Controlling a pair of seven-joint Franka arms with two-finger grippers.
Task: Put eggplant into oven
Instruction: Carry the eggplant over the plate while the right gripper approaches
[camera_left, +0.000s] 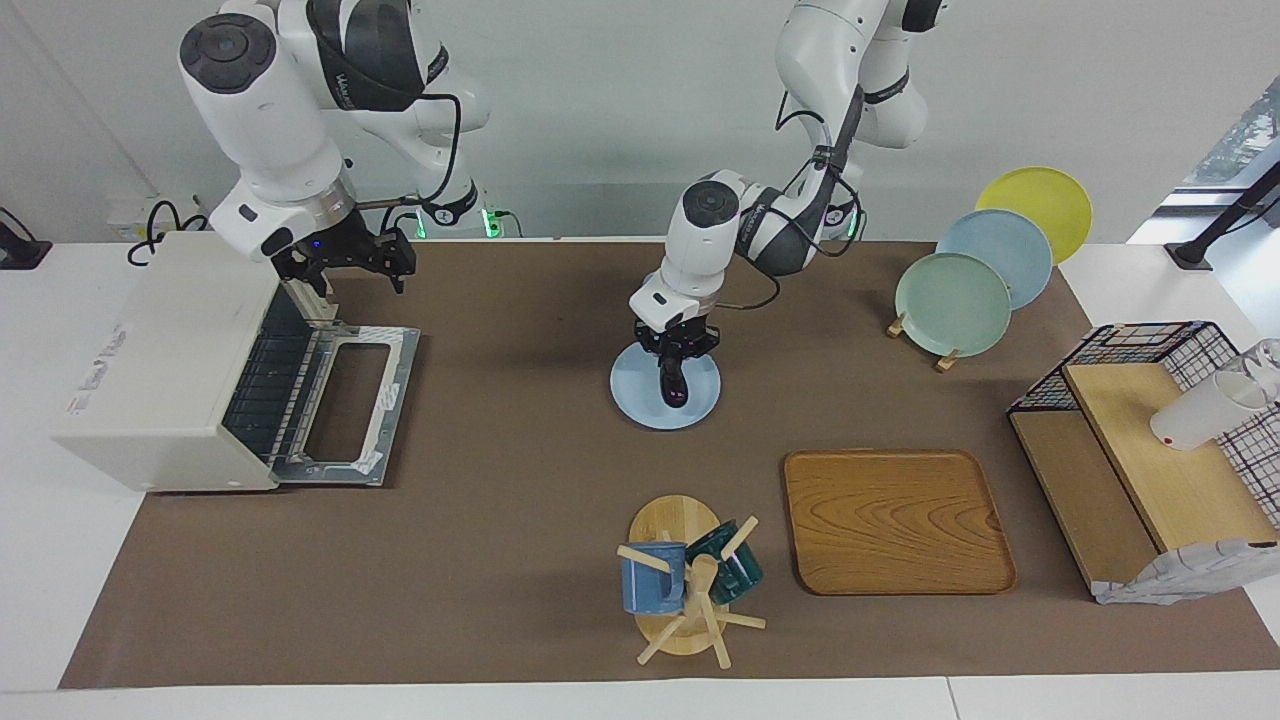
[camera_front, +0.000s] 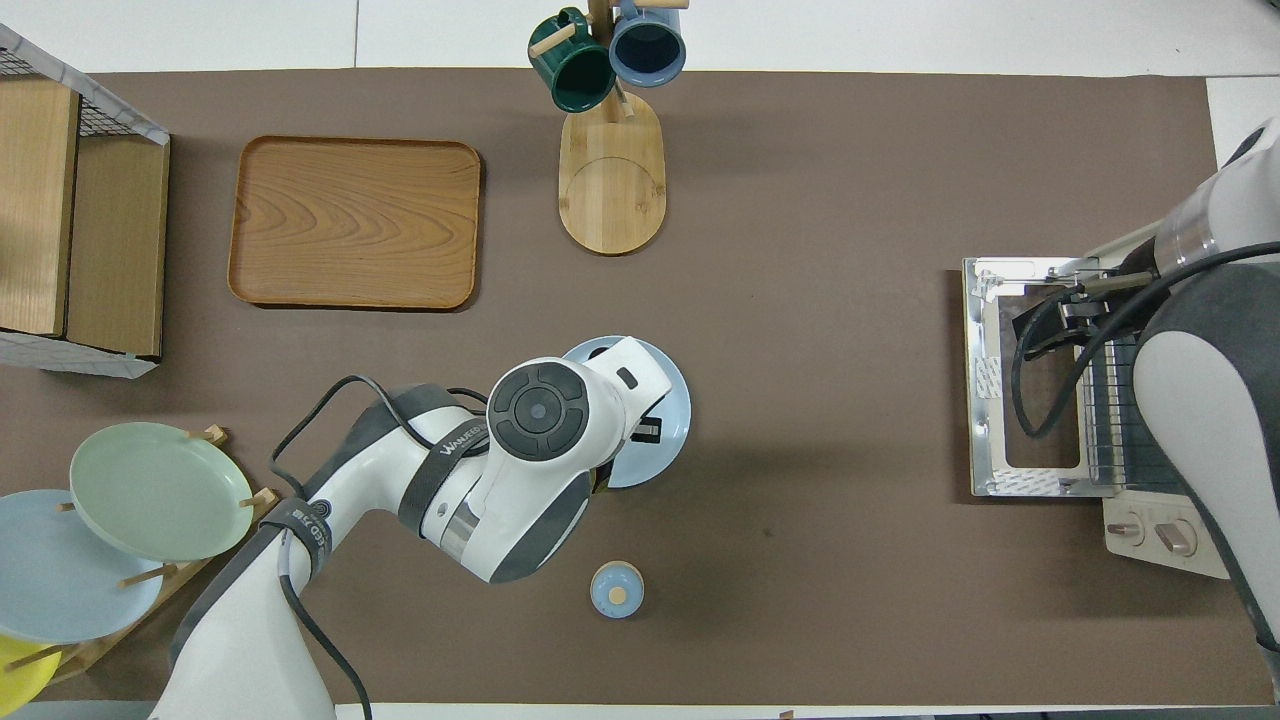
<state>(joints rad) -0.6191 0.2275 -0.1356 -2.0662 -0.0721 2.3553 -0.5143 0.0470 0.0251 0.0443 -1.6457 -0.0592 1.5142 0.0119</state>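
Left tool (camera_left: 677, 352) clenched on eggplant (camera_left: 670, 385), which is held level, low over blue plate (camera_left: 700, 395) at tabletop centre. Step in hand judged as setting eggplant down on blue plate. Oven stood at right arm's end of tabletop, at 9 o'clock from plate in facing view; door (camera_left: 350, 405) dropped open, rack exposed. Right tool (camera_left: 345, 262) held released over door's hinge end, waiting. Next move calls for release of eggplant onto plate.
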